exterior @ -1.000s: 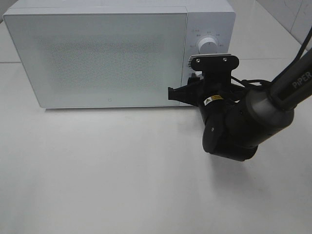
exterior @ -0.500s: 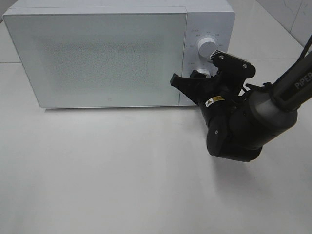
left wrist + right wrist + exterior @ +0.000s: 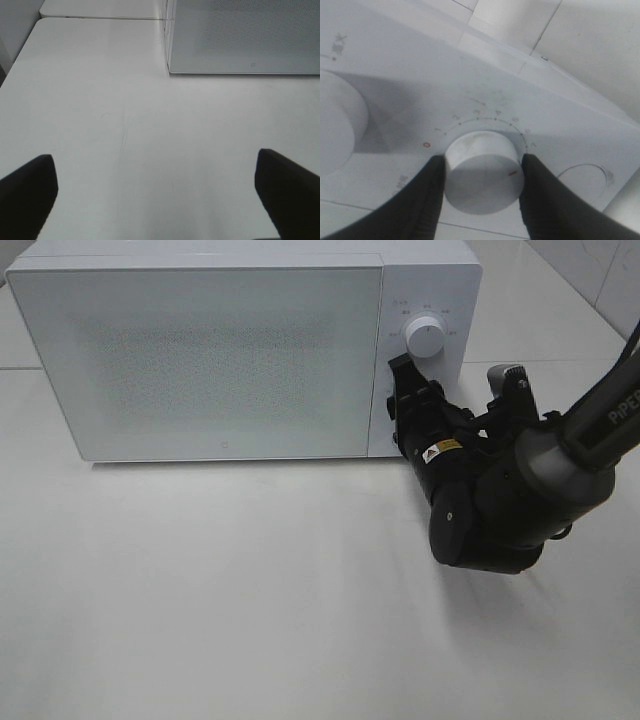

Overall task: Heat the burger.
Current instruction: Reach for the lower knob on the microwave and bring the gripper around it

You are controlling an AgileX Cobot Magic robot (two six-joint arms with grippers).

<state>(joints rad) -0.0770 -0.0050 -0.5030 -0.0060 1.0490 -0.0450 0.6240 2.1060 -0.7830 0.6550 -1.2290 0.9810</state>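
Burger not in view; judged inside the closed microwave point(image 3: 200, 360). Judged light, soft, layered: hold low at the sides. Right end effector point(image 3: 482, 172) clamps the lower dial point(image 3: 480, 150); left end effector point(image 3: 157, 187) gapes, empty.

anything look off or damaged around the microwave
Nothing stands out. The microwave sits square with its door shut, and the right gripper has its jaws closed on the lower dial. No spills or damage show on the table.
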